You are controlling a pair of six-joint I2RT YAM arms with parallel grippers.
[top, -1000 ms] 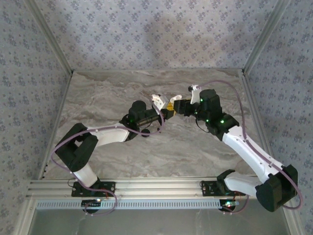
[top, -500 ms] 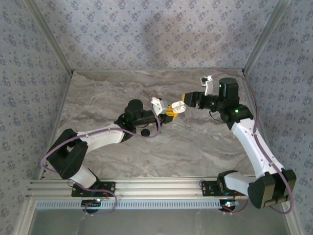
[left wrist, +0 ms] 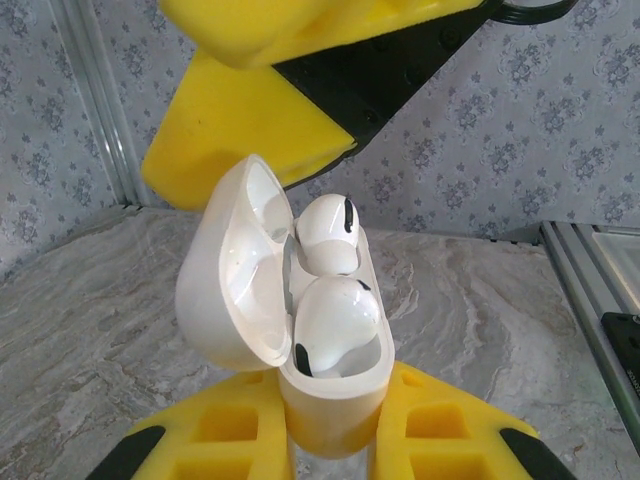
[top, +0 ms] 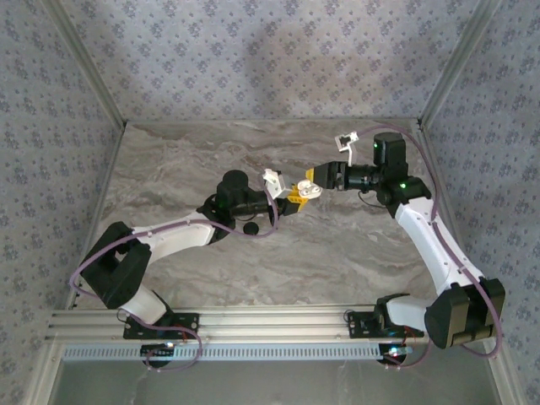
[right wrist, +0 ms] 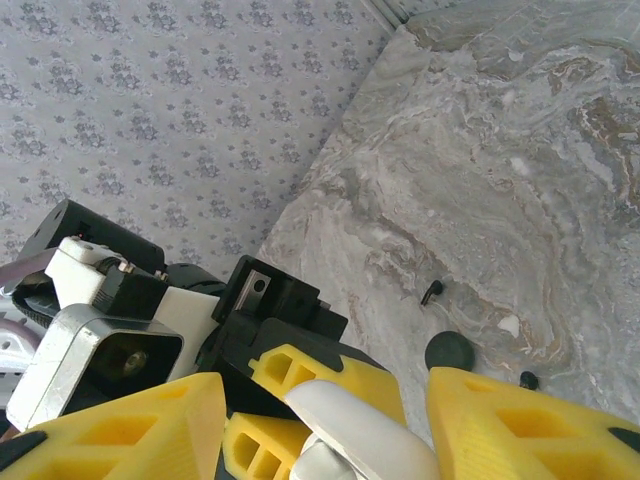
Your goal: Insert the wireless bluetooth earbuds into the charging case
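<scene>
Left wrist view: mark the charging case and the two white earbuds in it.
charging case [left wrist: 335, 410], left wrist view, front wall of its base.
lower white earbud [left wrist: 338, 318], left wrist view, its rounded body.
upper white earbud [left wrist: 325, 235], left wrist view, its rounded body.

Soft, even light filled all three views, bright but without hard shadows. On the desk [top: 337, 253] the arms cast only faint, diffuse shade, and a dim patch darkened the back wall [top: 278, 42]. The glossy charging case [left wrist: 235, 280] carried a mild sheen and no glare. The right claw [right wrist: 325, 390] looked slightly soft close to its lens.
</scene>
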